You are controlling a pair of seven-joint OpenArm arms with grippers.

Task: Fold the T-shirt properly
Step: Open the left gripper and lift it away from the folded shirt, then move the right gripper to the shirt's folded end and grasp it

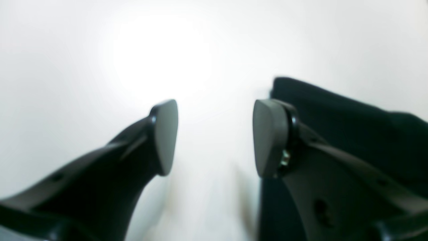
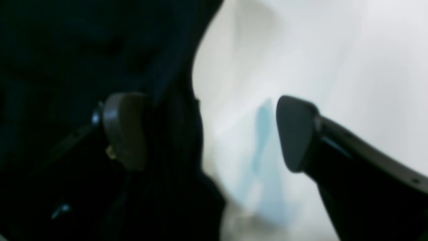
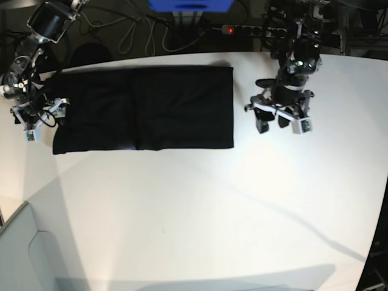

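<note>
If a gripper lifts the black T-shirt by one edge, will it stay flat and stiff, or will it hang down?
The T-shirt would probably hang and drape: it is thin cloth lying flat on the table. Its folded layers may slide apart, since nothing visible binds them. It looks light, so the open right gripper beside its edge could likely lift it.

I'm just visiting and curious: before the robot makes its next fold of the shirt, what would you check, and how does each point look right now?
1. Shirt lies flat as a rectangle on the table: ok.
2. Left hand open: ok.
3. Left hand at the shirt's edge: not ok; in the base view it sits beside the shirt with bare table between.
4. Right hand open: ok.
5. Right hand at the shirt's edge: ok; one finger is over the cloth, the other over the table.
6. Cloth between the right fingers: cannot tell, too blurred.
</note>
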